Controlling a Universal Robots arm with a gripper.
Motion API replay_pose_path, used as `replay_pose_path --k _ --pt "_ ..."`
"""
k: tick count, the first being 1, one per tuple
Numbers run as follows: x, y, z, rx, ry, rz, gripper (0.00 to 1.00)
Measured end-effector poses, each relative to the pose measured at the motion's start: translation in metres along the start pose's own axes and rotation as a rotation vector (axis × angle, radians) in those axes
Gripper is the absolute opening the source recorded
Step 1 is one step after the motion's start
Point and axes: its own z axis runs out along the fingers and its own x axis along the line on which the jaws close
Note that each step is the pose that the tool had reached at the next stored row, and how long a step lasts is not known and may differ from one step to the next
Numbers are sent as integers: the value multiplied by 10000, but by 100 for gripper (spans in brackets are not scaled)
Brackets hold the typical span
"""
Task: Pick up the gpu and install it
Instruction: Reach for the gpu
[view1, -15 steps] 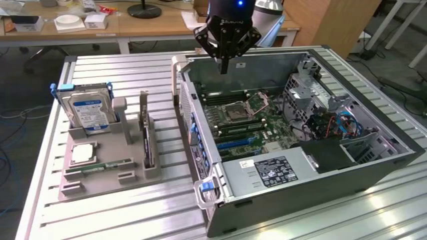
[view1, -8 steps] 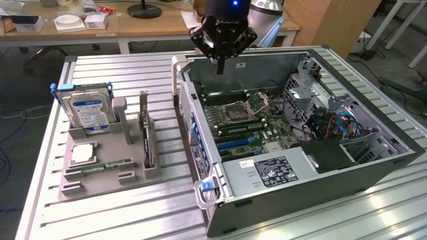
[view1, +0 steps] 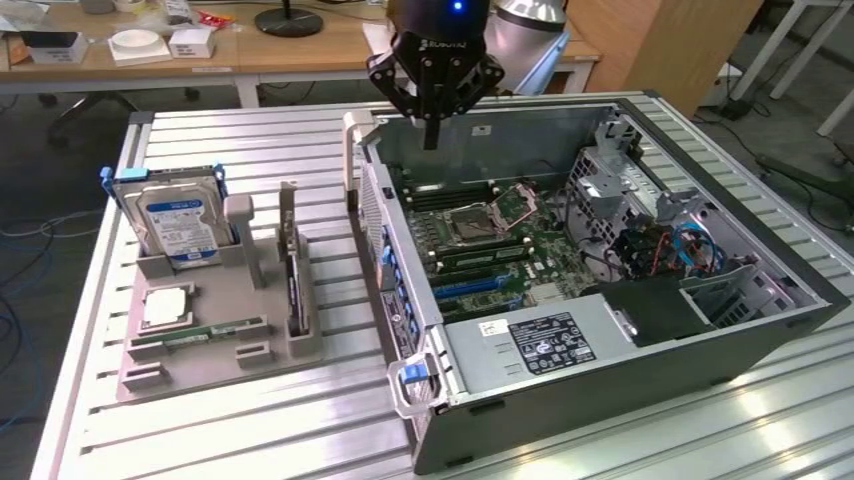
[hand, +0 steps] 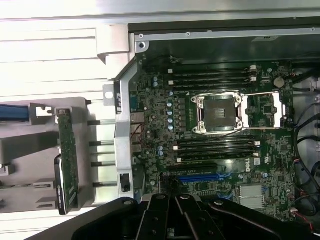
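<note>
Exterior view: the black 2-fingered pincer (view1: 430, 138), upper centre, hangs over the open grey computer case (view1: 641, 380), pressed together and holding nothing. The thin gpu (view1: 295, 295) stands on edge in a grey holder (view1: 187, 365) at the exterior view's left. Wrist view: the green motherboard (hand: 220, 150), and the gpu (hand: 67, 160) outside the case wall.

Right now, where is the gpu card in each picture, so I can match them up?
Exterior view: the gpu stands on its edge in the grey holder, on the exterior view's left of the open computer case.
Wrist view: the gpu is seen from above, in the same grey holder, just outside the case wall.
Shared landmark: the silver processor socket inside the case.
</note>
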Motion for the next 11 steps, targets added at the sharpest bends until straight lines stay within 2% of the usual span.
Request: replay_pose_path --k 11 --pt "155 -17 -3 0 0 1 10"
